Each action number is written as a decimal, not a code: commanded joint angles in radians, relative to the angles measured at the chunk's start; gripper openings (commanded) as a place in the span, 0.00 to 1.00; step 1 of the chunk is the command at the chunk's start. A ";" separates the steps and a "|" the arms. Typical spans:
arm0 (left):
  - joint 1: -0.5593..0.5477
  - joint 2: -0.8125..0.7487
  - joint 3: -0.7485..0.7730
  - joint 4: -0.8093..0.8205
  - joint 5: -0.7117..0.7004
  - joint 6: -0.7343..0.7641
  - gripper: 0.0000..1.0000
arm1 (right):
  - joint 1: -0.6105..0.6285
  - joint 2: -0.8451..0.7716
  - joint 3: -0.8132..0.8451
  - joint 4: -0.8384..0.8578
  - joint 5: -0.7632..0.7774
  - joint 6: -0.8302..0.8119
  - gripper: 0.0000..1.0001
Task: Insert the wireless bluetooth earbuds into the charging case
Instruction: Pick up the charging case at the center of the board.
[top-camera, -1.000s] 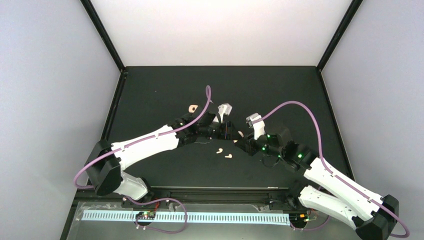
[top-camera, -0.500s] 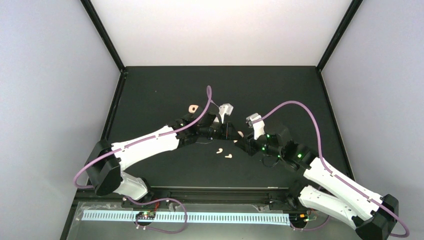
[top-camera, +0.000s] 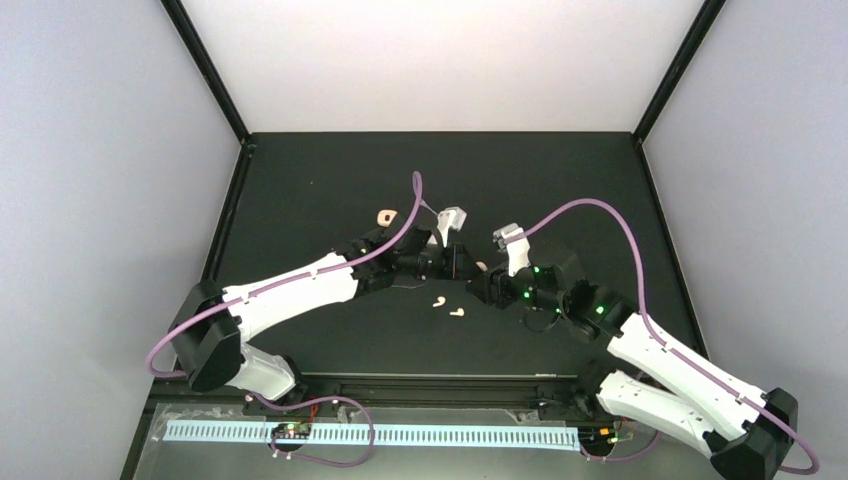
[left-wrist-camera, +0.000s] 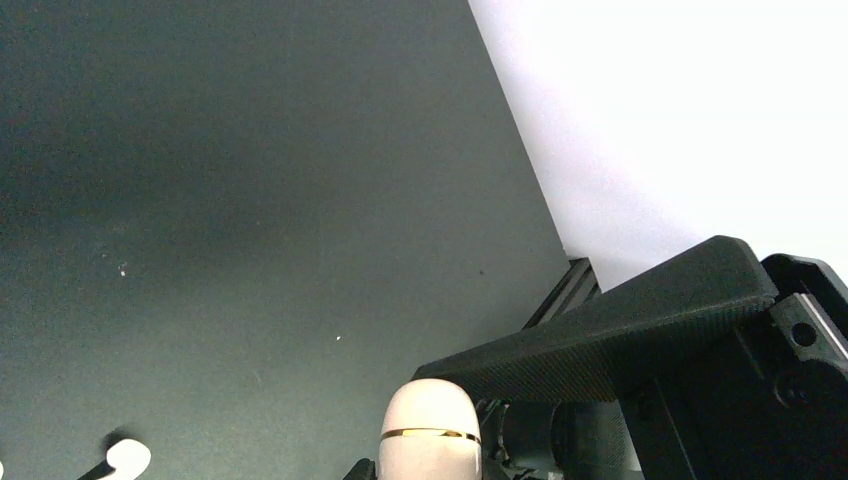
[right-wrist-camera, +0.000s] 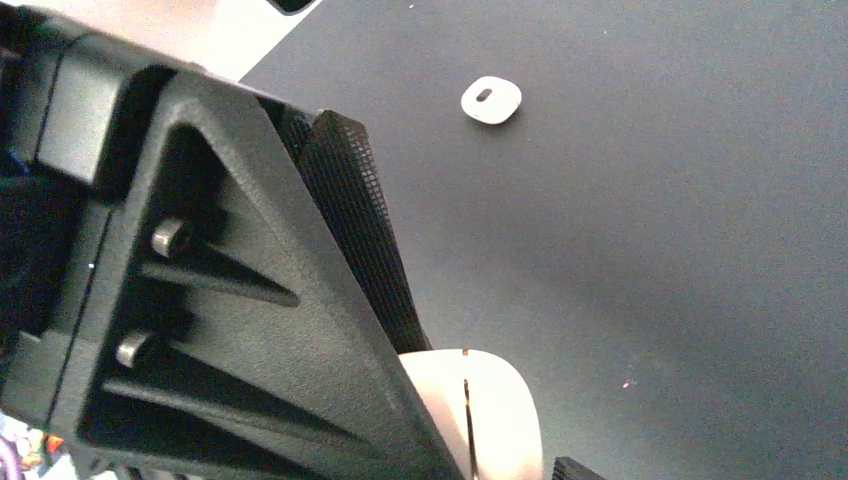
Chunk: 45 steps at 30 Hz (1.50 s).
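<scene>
Two white earbuds (top-camera: 438, 301) are seen lying on the black table (top-camera: 330, 180), just before the cream charging case (top-camera: 481, 267), which is found between left gripper (top-camera: 460, 262) and right gripper (top-camera: 484, 284); whether either pair of jaws pinches it cannot be told

Top external: fixed high, behind the arm bases (top-camera: 215, 355), looking down and forward over the whole black table (top-camera: 560, 190); far off, widest view

Left wrist: very near and low over the tabletop, facing out across it to the pale wall (left-wrist-camera: 650, 120); the cream case (left-wrist-camera: 430, 440) is cut by the bottom edge

Right wrist: just as close, angled down at the tabletop

Both wrist views share that case; right wrist and top view share a pale flat piece (right-wrist-camera: 491, 101)
</scene>
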<state>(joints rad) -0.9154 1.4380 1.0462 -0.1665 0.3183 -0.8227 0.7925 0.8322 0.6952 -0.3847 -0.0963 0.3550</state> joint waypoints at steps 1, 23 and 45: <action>-0.004 -0.034 0.008 0.034 0.013 -0.021 0.01 | 0.008 -0.006 0.051 0.002 0.006 0.029 0.65; 0.145 -0.483 -0.235 0.331 0.388 0.153 0.02 | 0.004 -0.213 -0.009 0.319 -0.393 0.354 0.64; 0.145 -0.668 -0.343 0.395 0.434 0.268 0.02 | 0.248 -0.072 0.316 -0.027 -0.032 0.103 0.65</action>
<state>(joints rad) -0.7780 0.7864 0.7082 0.1802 0.7307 -0.5850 1.0080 0.7307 0.9741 -0.3370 -0.2337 0.5163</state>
